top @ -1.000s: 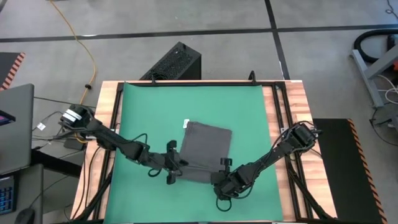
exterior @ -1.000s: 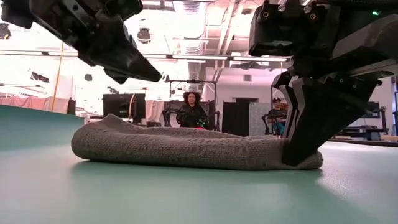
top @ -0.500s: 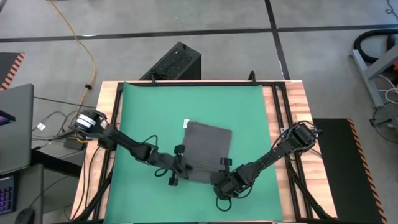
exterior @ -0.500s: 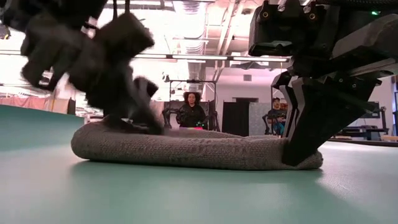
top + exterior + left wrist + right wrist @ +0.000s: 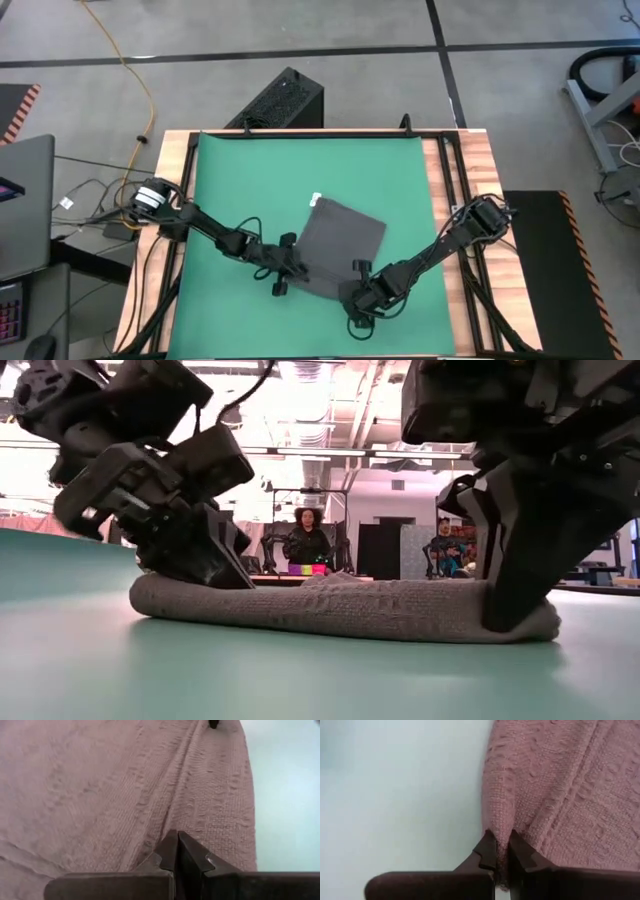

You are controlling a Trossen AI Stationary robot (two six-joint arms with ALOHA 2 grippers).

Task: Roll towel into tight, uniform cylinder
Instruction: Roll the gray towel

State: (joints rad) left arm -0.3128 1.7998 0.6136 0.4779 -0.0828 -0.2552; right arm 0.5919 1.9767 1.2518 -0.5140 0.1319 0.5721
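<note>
The dark grey towel (image 5: 345,240) lies flat and askew on the green mat (image 5: 250,180), its small white tag (image 5: 316,200) at the far corner. In the low view its near edge (image 5: 340,610) shows as a thick ridge on the mat. My left gripper (image 5: 292,268) is shut, its tips down on the towel's near left part. My right gripper (image 5: 360,290) is shut on the towel at its near right corner. My left gripper rests its shut fingertips (image 5: 177,840) on the towel's top surface (image 5: 150,820) near the near left corner, slanting down from the table's left. No cloth shows between the fingers. The towel lies flat on the mat under them. My right gripper pinches the towel's edge (image 5: 501,827) at the near right corner between its two fingertips. It comes steeply from above. The cloth stands up in a narrow ridge between the tips, and the rest of the towel lies on the mat.
Wooden table strips (image 5: 455,180) flank the mat on both sides. A black box (image 5: 280,100) stands on the floor beyond the far edge, and a laptop (image 5: 25,200) sits at the left. People (image 5: 305,540) show far back in the room.
My left gripper has come down onto the towel's near left part. The towel has turned about on the mat: its left side and tagged far corner have swung toward the right, while the corner in my right gripper has stayed.
</note>
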